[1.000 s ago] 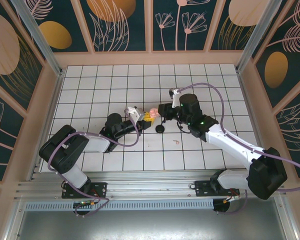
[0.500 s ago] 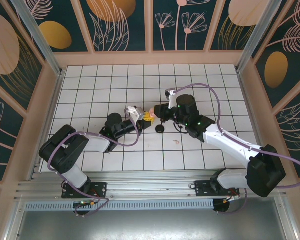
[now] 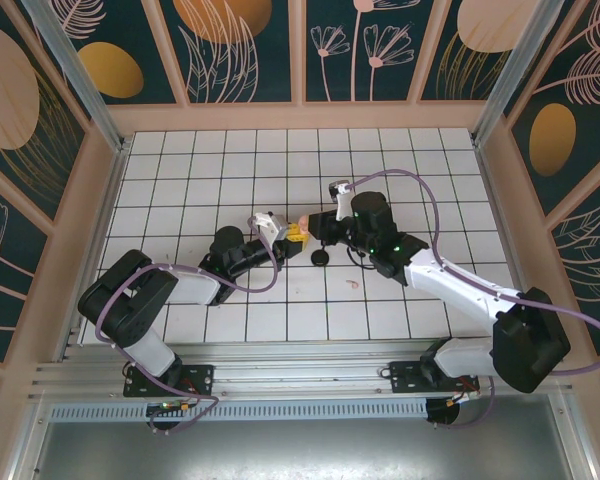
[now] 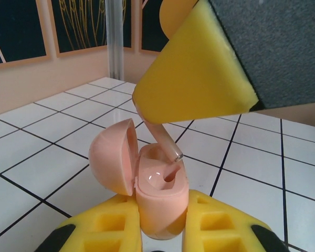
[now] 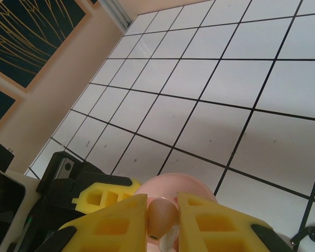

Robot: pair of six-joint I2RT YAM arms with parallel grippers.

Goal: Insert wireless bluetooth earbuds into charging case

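starting at the near side of the bench (image 3: 310, 320), we find a loose earbud (image 3: 353, 284) lying alone on a tile, well apart from the charging case (image 4: 160, 191), with a small black piece (image 3: 320, 258) just beyond it. a careless sweep of the right arm could knock either one away. further in, the left end effector (image 4: 161, 223) is pressed onto the lower body of the case, holding it upright with the lid (image 4: 113, 155) swung open to one side. above it the right end effector (image 5: 161, 223) pinches the held earbud (image 4: 161, 137) by its head. the stem slants down with its tip at the mouth of the case, and we cannot tell whether it touches. that slant is our worry: if the stem meets the rim or the wrong socket, pushing down could jam it, tip the case in its grip or twist the bud out of the pads. letting go early could leave the bud perched and free to fall onto the bench. a sideways correction might also nudge the open lid shut. beyond, the tiled bench runs on to the back wall (image 3: 300, 115).
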